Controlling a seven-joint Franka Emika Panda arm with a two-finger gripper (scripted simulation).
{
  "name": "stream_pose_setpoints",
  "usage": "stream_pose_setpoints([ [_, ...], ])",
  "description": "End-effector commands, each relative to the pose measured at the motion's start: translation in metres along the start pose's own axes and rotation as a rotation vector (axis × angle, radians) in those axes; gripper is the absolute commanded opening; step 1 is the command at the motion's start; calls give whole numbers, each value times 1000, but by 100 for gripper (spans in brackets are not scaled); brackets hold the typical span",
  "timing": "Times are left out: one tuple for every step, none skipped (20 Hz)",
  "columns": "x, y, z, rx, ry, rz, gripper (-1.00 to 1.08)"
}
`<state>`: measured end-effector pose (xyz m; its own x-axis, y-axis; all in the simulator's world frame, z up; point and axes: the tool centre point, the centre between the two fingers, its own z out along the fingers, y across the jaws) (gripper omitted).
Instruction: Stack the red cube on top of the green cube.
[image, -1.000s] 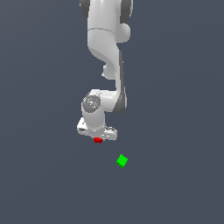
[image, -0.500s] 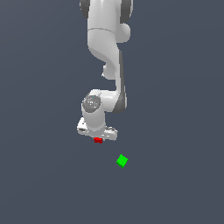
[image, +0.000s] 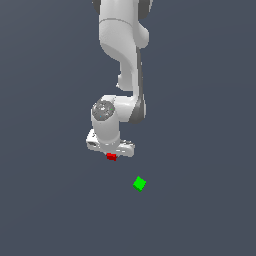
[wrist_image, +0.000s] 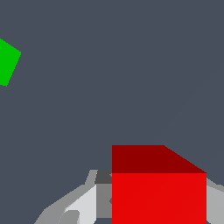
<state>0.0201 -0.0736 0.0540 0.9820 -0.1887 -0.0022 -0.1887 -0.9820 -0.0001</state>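
My arm (image: 122, 60) comes down from the top of the exterior view, bends at a round white joint and ends in my gripper (image: 111, 154), which points down at the plain dark grey floor (image: 200, 150). The red cube (image: 111, 157) sits right at the gripper's tip; in the exterior view only a small red patch of it shows beneath the white hand body.

In the wrist view the red cube (wrist_image: 158, 188) fills much of the frame close to the camera, with a bright front face and a darker face above it. A pale grey finger (wrist_image: 83, 203) lies against one side of it, and a sliver of grey shows at the other side near the frame's edge — so my fingers look clamped on the red cube, one on each side. Whether the cube is touching the floor or is lifted off it, I cannot tell from these views.

The green cube (image: 139, 183) lies alone on the floor, turned so it reads as a diamond in the exterior view. It is nearer the camera than the red cube and toward the exterior view's right, near it but clearly apart — nothing touches it. In the wrist view the green cube (wrist_image: 8, 61) is cut off by the frame's edge, well apart from the red one.
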Motion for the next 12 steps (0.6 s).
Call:
stream_pose_setpoints([
  [0, 0, -19, 0, 2, 0, -100],
  [0, 0, -26, 0, 2, 1, -100],
  [0, 0, -33, 0, 2, 1, -100],
  [0, 0, -39, 0, 2, 1, -100],
  [0, 0, -45, 0, 2, 1, -100],
  [0, 0, -50, 0, 2, 1, -100],
  [0, 0, -54, 0, 2, 1, -100],
  [0, 0, -58, 0, 2, 1, -100],
  [1, 0, -61, 0, 2, 1, -100],
  [1, 0, -63, 0, 2, 1, -100],
  [1, 0, -65, 0, 2, 1, -100],
  [1, 0, -66, 0, 2, 1, -100],
])
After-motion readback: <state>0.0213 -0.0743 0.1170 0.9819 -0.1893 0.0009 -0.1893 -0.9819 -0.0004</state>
